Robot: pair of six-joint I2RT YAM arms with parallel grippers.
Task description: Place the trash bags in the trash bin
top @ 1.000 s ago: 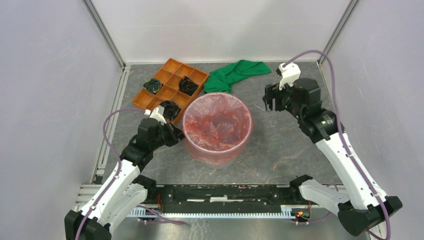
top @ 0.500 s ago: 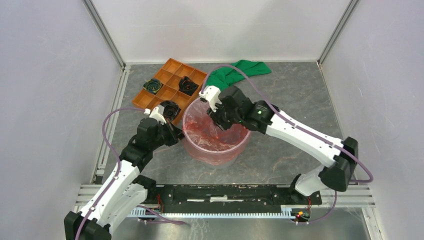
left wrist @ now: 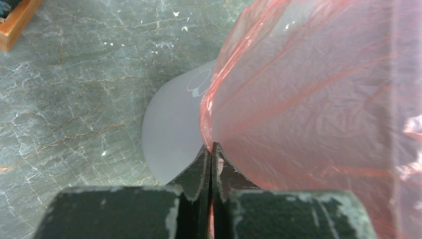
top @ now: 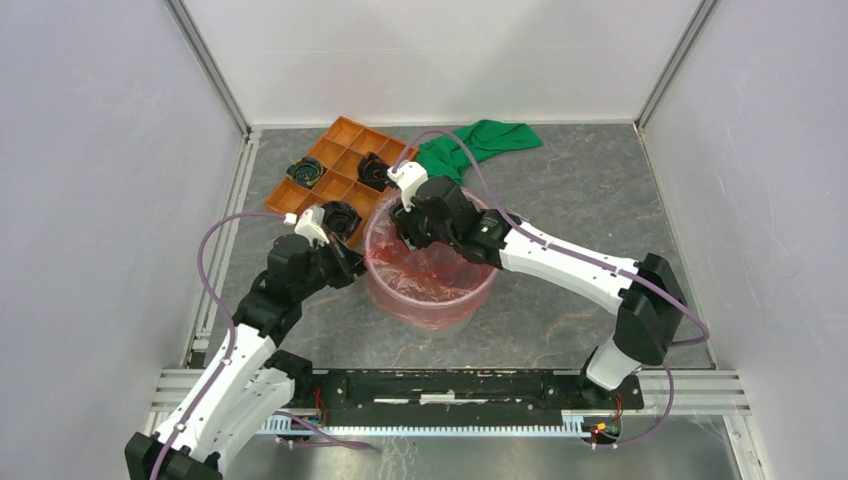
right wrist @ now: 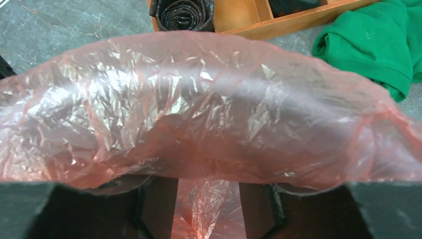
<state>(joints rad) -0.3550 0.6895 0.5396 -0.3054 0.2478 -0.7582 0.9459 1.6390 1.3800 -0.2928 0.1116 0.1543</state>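
The red-pink trash bag (top: 440,255) lines the round greyish-white trash bin (top: 432,300) in the middle of the table, its mouth spread over the rim. My left gripper (top: 352,268) is at the bin's left side. In the left wrist view the left gripper (left wrist: 211,149) is shut on the bag's edge (left wrist: 308,99), against the bin's grey wall (left wrist: 171,134). My right gripper (top: 405,225) is over the bin's far-left rim. In the right wrist view the right gripper (right wrist: 206,209) is open, its fingers (right wrist: 158,204) behind the bag's film (right wrist: 199,109), with crinkled plastic between them.
An orange compartment tray (top: 340,170) with black rolls (top: 372,170) stands just behind and left of the bin; it shows in the right wrist view (right wrist: 239,15). A green cloth (top: 470,145) lies behind the bin, also in the right wrist view (right wrist: 373,45). Walls enclose the table.
My right arm swung from the back right across to the bin, and its gripper moved on to the bin's far-left rim. My left gripper stayed at the bin's left side.
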